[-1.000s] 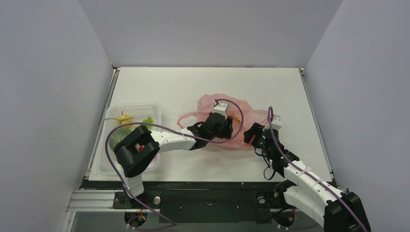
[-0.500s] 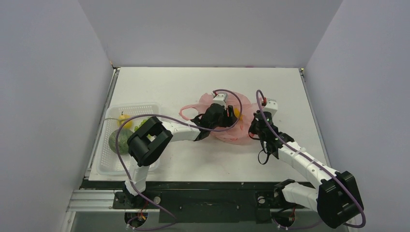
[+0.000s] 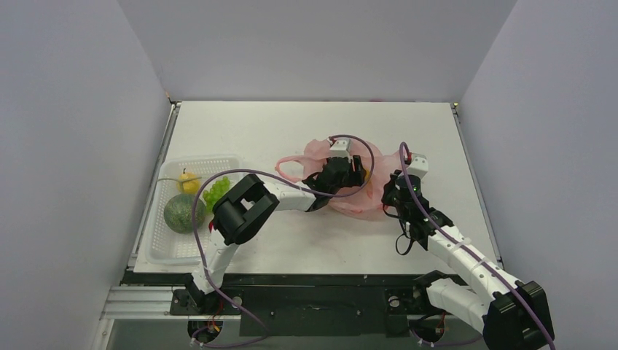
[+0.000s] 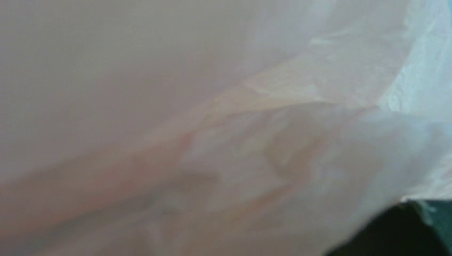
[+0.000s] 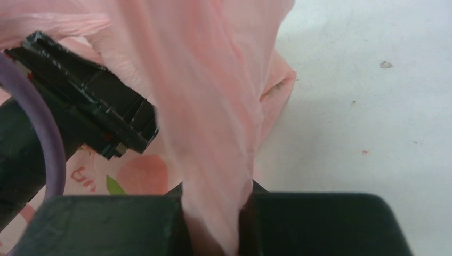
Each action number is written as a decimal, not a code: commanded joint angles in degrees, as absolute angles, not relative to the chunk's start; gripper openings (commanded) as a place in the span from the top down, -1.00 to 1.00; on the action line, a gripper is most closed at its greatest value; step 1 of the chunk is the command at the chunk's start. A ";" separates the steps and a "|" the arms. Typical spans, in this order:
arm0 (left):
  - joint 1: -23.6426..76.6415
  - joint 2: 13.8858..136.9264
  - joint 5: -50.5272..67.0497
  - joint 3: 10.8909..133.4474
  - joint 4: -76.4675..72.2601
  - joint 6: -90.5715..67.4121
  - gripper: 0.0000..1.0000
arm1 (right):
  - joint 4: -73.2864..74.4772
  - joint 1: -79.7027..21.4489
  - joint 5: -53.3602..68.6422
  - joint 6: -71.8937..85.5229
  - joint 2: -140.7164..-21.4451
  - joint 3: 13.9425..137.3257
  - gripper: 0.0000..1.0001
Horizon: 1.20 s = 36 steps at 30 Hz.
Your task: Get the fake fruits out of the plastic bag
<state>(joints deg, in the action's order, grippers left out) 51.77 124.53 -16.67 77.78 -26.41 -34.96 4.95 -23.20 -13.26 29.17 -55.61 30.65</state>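
While both arms are reaching into the middle of the worktop (image 3: 291, 131), the plastic bag (image 3: 357, 205) sits there as a crumpled pink heap, right of centre, with one loop handle flopped out to its left.

Right pincer (image 5: 216, 221) is the clear one. The wrist view shows its two dark fingers pressed together on a bunched fold of the pink film, which is squeezed flat between them. It has the bag by its right-hand edge, and bare worktop shows just beyond. You can also see a reddish print (image 5: 141, 173) with a little green leaf on the film lower down.

Left pincer (image 3: 350, 175) is nosed into the top of the bag from the left side. Its own camera gives little but blurry pink film filling the view, with just one dark finger showing at the bottom right corner, so I honestly can't tell if it's apart or together, or whether it has anything.

As for the fake fruits, three are plainly out, lying in the clear tray (image 3: 197, 158) at the far left of the worktop, well apart from the bag: a yellow lemon-shaped fruit (image 3: 188, 181) at the back, a light green grape bunch (image 3: 217, 191) beside it, and a green round fruit (image 3: 178, 213) nearer the front. I can make out something yellow inside the bag through the film.
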 commanded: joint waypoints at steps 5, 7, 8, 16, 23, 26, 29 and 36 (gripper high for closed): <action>51.68 127.20 -16.00 81.53 -34.93 -38.16 -0.25 | 1.66 -22.94 -9.95 29.01 -55.44 29.82 1.00; 51.77 127.60 -15.44 81.33 -36.51 -38.50 -0.26 | 1.41 -22.96 -9.55 29.00 -55.44 29.84 1.00; 51.83 127.79 -15.26 81.02 -37.11 -38.56 -0.26 | 1.23 -22.91 -9.26 28.96 -55.49 29.81 1.00; 52.10 132.39 -15.49 84.65 -38.28 -38.10 -0.54 | 1.39 -22.93 -8.07 29.17 -54.90 29.06 1.00; 52.47 139.55 -16.22 92.39 -36.88 -40.24 -0.57 | 2.68 -22.99 -7.23 29.16 -54.72 29.50 1.00; 52.23 141.46 -16.07 94.20 -37.32 -39.57 -0.25 | 3.85 -22.94 -7.27 28.71 -54.39 30.04 1.00; 52.21 140.10 -15.45 94.45 -37.73 -36.71 0.13 | 4.35 -22.89 -7.73 28.39 -53.27 30.01 1.00; 52.04 129.64 -15.22 85.52 -34.60 -33.96 0.75 | 2.98 -22.90 -8.64 27.64 -52.35 27.24 1.00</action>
<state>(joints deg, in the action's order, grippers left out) 52.16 138.96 -15.57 89.69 -35.07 -36.12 4.99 -23.20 -7.90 28.84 -53.74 29.04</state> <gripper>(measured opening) 0.476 0.005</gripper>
